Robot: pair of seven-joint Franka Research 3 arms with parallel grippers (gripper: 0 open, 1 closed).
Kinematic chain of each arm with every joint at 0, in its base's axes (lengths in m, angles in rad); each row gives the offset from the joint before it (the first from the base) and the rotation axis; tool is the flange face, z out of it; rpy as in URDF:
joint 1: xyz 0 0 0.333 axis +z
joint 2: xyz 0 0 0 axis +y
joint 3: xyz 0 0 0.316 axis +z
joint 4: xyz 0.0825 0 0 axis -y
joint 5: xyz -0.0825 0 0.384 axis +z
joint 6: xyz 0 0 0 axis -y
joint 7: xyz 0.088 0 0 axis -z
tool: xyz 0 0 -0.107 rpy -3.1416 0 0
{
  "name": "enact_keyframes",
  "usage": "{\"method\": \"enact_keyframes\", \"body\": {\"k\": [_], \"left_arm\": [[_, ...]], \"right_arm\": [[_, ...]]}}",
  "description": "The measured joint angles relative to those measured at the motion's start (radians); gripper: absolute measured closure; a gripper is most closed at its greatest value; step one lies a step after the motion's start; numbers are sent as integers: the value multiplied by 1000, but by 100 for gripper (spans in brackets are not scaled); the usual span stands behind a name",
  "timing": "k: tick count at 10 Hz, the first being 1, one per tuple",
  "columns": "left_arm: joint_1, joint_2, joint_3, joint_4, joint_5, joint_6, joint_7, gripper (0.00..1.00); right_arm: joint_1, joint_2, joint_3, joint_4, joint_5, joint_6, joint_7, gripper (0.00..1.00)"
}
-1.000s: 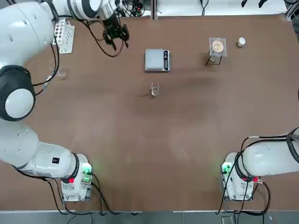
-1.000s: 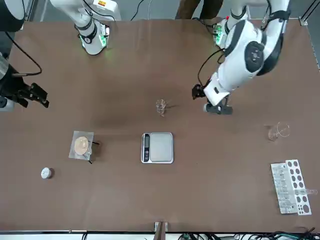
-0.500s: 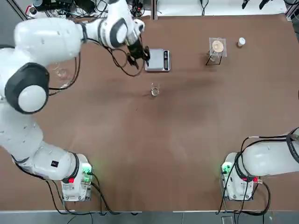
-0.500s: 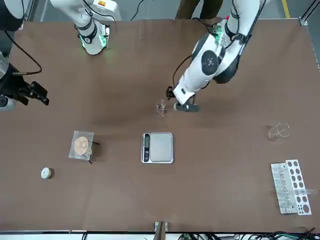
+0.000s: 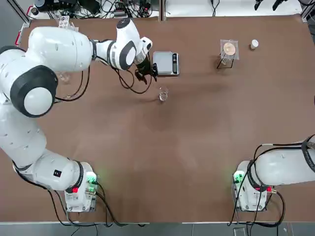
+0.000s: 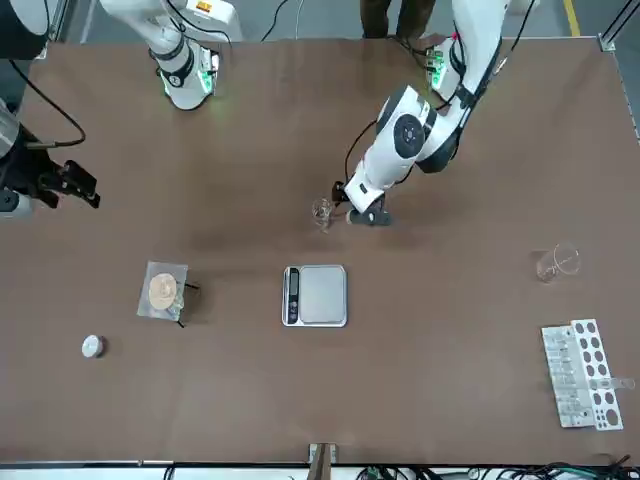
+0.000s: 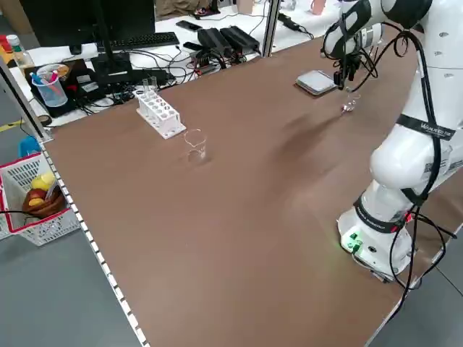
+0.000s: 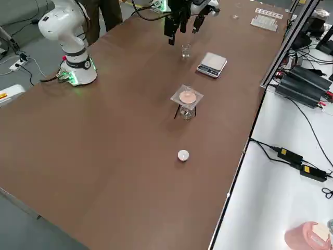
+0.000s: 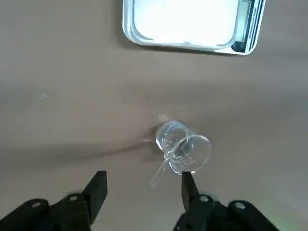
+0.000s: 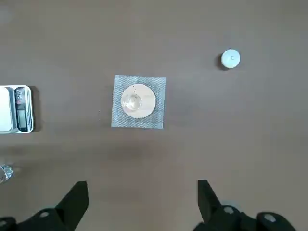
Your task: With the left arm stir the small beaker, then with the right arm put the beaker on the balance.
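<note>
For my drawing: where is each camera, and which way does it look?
Top: overhead, looking down at brown table; both arms' bases.
Front: across the table, facing the robot; both arms.
Left side: raised at its left, looking diagonally; white left arm.
Right side: raised at its right; white right arm.
Left wrist: above tiny clear glass beaker, silver-grey rectangular scale; open left tool.
Right wrist: high, looking down; open right tool.
Top and left wrist share beaker, scale.
</note>
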State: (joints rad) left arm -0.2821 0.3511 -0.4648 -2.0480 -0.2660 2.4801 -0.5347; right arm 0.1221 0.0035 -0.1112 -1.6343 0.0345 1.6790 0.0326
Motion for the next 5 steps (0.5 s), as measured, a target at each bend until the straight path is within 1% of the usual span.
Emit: {"method": "enact_keyframes", "body": {"k": [2,5], "left_arm": [[-32,1,-1,-1,0,5,-21,35],[-40,34,0,-4,0,54,-24,37]], "right_arm": [[4,0,1,0,0,-2,0,0],[4,0,1,-1,0,-6,0,0]]}}
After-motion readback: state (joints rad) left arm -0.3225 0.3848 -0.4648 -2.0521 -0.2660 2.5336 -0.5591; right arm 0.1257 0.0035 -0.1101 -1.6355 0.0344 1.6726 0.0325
